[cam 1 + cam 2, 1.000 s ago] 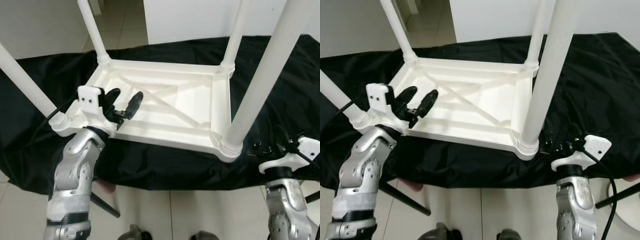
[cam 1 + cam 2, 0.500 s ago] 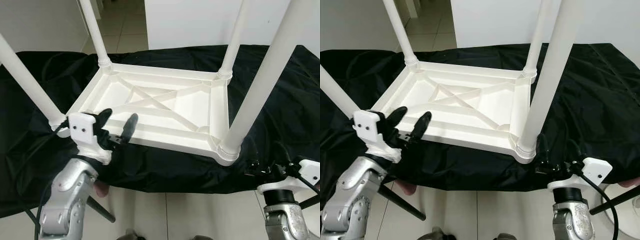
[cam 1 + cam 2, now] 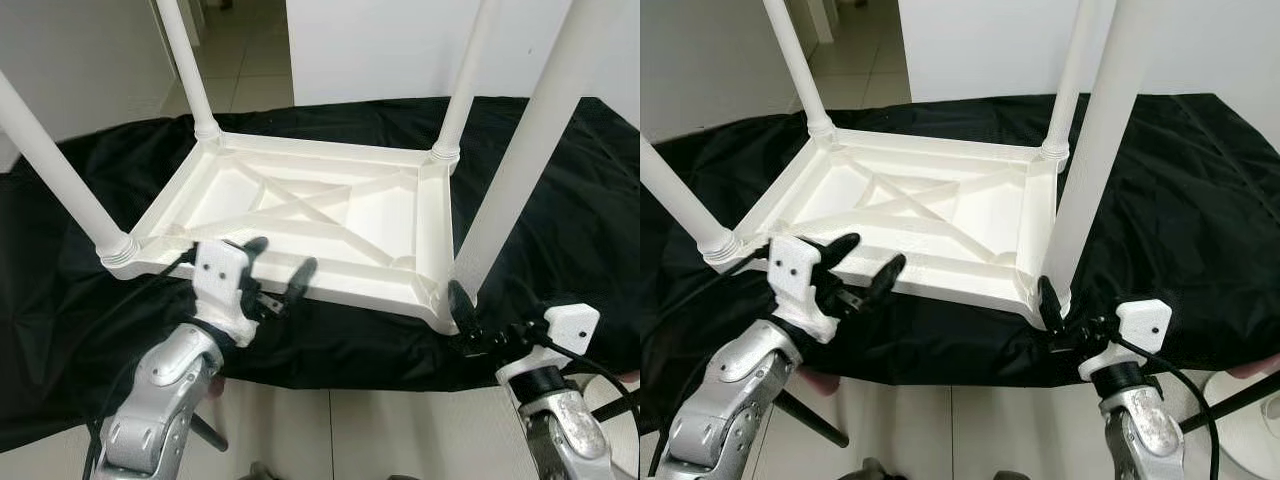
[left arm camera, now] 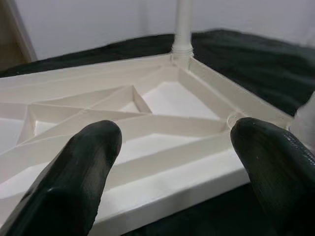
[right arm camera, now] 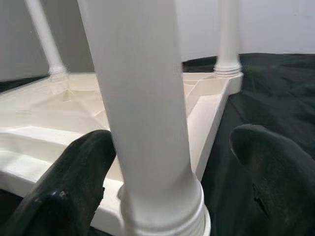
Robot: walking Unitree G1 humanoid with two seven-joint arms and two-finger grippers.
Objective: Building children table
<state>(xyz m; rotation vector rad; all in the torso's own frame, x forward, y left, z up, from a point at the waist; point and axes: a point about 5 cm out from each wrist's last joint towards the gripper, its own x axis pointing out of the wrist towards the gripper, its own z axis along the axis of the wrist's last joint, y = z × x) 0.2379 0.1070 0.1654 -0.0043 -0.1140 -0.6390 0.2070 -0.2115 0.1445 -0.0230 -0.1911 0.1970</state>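
Note:
A white plastic children's table (image 3: 330, 205) lies upside down on a black cloth (image 3: 560, 230), its legs pointing up. My left gripper (image 3: 280, 265) is open at the table's near rim, left of the middle; in the left wrist view its black fingers (image 4: 74, 182) stand either side of the rim (image 4: 167, 172). At the near right corner my right gripper (image 3: 1065, 320) is open. In the right wrist view the near right leg (image 5: 142, 113) stands between its two fingers (image 5: 74, 191), close to the leg's base. I cannot tell whether they touch it.
The black cloth hangs over the front edge of a low support, with pale floor tiles (image 3: 380, 430) below. A white wall (image 3: 380, 50) rises behind. The near left leg (image 3: 60, 175) slants out to the left, and dark stand legs (image 3: 805, 420) show under the cloth.
The camera has shifted. My left gripper has moved right along the table's near rim. My right gripper has moved to the near right leg, with its fingers now either side of it.

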